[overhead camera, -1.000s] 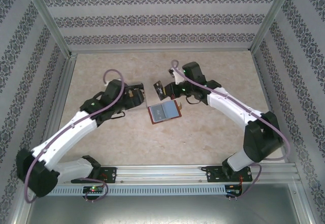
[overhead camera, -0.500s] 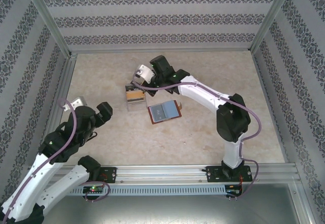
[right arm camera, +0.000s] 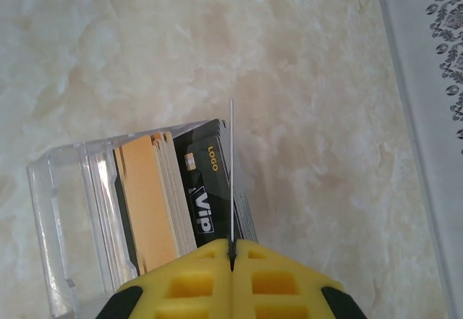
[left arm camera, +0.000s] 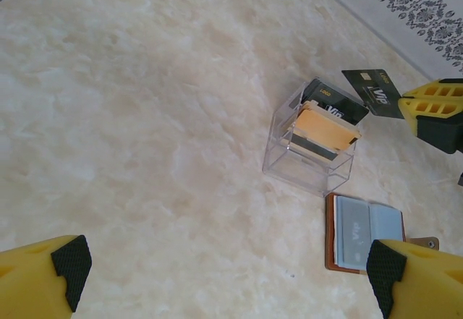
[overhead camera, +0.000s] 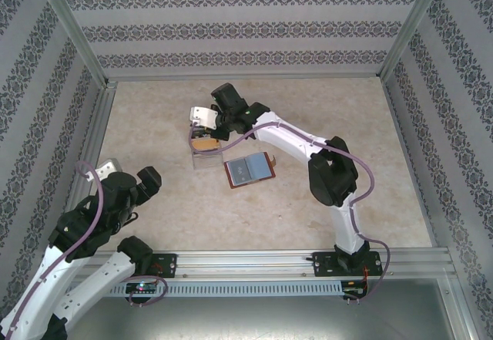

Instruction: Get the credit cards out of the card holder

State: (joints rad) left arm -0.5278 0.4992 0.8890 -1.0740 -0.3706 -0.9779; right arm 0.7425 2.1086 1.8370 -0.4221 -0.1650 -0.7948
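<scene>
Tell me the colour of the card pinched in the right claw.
The card is black with pale lettering; the left wrist view shows it best.

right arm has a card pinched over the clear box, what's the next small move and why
Probably lower the right gripper a little: it is shut on a black card held edge-on over the clear box, in line with the cards standing inside, so a short descent should seat it before release.
</scene>
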